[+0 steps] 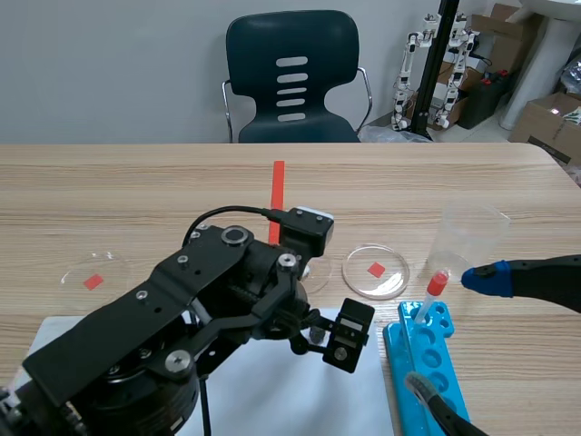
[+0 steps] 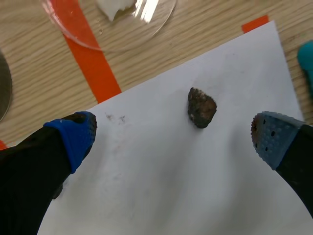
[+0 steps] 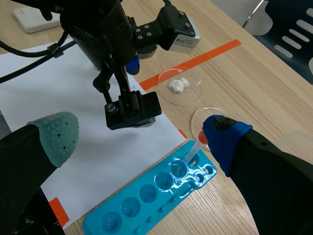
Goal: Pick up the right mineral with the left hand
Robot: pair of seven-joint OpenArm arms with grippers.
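Here, mineral [image 2: 201, 107]: a small dark, rough lump, brownish in patches, lying loose on a white paper sheet [image 2: 171, 191] by the bench's [image 1: 136, 182] near edge, about midway along it. A second mineral partly shows in the wrist view, behind the blue-tipped finger.
Handling: it is probably hard, stiff and fairly heavy for its size. The jagged faces should give the soft pads purchase, though a rounded side could roll or squirt out under an off-centre squeeze.
Where to grip: across its narrower waist, pads on two opposite flanks and low enough to catch the bulk rather than the pointed lower tip.
Left pincer [image 2: 172, 138]: spread wide and holding nothing, its pads straddling the mineral, which sits nearer the grey pad than the blue one.
Paper: thin and slick, so it may slide or lift if a pad drags on it.
Around: a clear dish [image 2: 112, 29] with a white lump [image 2: 115, 7] lies just beyond the sheet, beside the orange tape, well clear of the mineral.
Right pincer [image 3: 139, 133]: gaping and empty, over the blue tray [image 3: 151, 196] toward the bench's right edge.
Obstacles: nothing stands between the pads and the mineral.
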